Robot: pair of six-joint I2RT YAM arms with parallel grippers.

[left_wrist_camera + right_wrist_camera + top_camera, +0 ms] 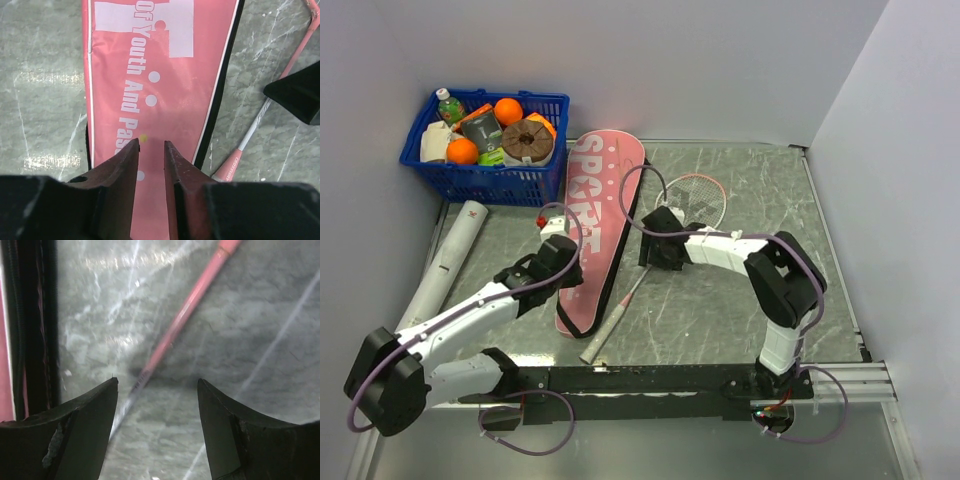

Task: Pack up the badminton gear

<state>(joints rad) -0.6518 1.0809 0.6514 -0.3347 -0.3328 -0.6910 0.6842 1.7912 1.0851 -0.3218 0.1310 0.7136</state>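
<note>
The pink racket bag [595, 215] lettered "SPORT" lies flat mid-table, and fills the left wrist view [165, 85]. One thin racket lies to its right, head [698, 200] far, whitish handle [605, 335] near. My left gripper [565, 258] hovers over the bag's lower half, its jaws [151, 145] a narrow gap apart with nothing between them. My right gripper [658, 248] is wide open [157, 382] just above the racket's pink shaft [172, 337]. The white tube [450, 262] lies at the left. A second racket and the shuttlecocks are out of view.
A blue basket [480, 180] of groceries stands at the back left, against the bag's top. The bag's black zip edge [30, 330] runs next to my right gripper. White walls close in the table at the back and right.
</note>
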